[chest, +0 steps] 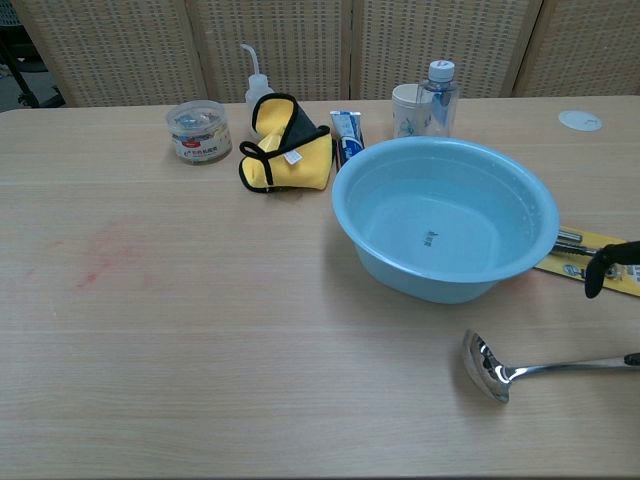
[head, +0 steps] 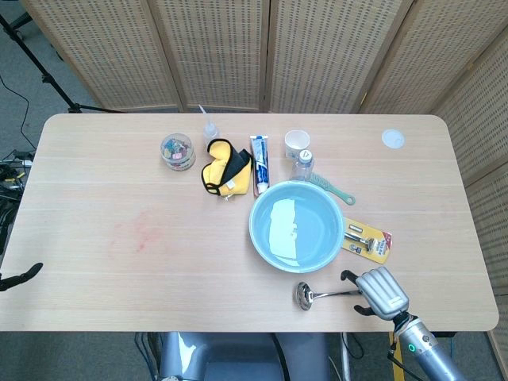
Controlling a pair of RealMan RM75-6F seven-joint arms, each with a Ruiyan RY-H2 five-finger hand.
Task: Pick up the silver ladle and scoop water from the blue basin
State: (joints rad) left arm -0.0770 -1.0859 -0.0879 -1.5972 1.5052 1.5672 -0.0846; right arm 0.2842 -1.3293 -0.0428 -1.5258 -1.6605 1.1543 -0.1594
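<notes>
Ladle (head: 321, 294) lies flat near the table's (head: 119, 262) front edge, bowl leftward, its handle running right to the right hand (head: 379, 292), whose grip cannot be told.

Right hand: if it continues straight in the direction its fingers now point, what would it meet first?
Probably the silver ladle: the right hand points left along the table, fingertips around the handle's end. Whether they touch it already is unclear.

The left hand (head: 22, 276) is showing only as dark fingertips at the head view's left edge, its pose unreadable. The right hand (head: 379, 292) is covering the end of the silver ladle (head: 321, 295), hiding any grip, and the chest view's right edge is cutting both off.
</notes>
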